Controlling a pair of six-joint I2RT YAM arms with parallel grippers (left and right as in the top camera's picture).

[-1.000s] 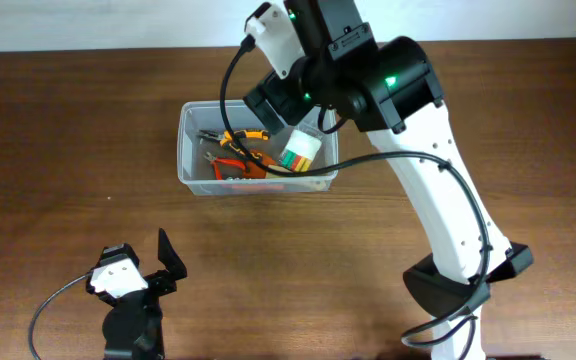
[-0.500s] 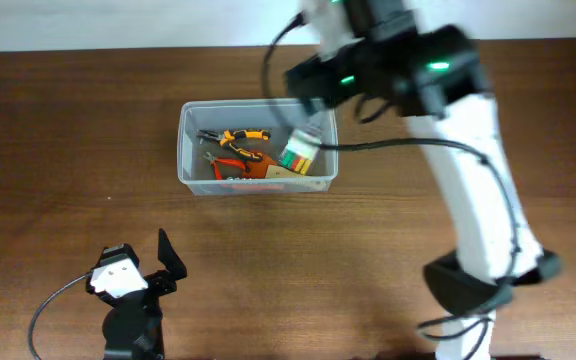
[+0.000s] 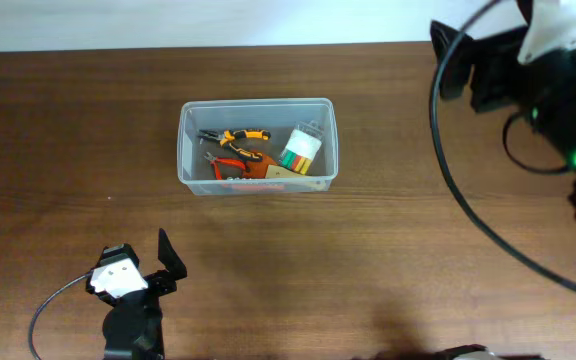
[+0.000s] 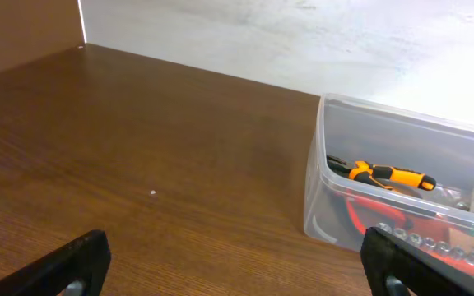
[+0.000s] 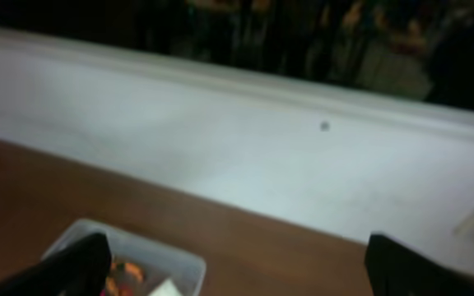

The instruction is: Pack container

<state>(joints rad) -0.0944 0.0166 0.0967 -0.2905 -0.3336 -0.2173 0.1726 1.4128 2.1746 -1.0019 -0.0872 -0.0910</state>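
- Clear container [image 3: 256, 102] holds orange pliers [image 3: 236, 136], red pliers [image 3: 226, 164], small case [image 3: 301, 148].
- Left hand [image 4: 237, 267] wide, empty; right hand [image 5: 237, 271] wide, empty.
- Packing looks nearly done.

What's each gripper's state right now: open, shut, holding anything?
Left gripper: jaws open, holding nothing.
Right gripper: jaws open, holding nothing.

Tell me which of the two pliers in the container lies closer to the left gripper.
The red-handled pliers; the orange-handled pliers lie farther away, behind them.
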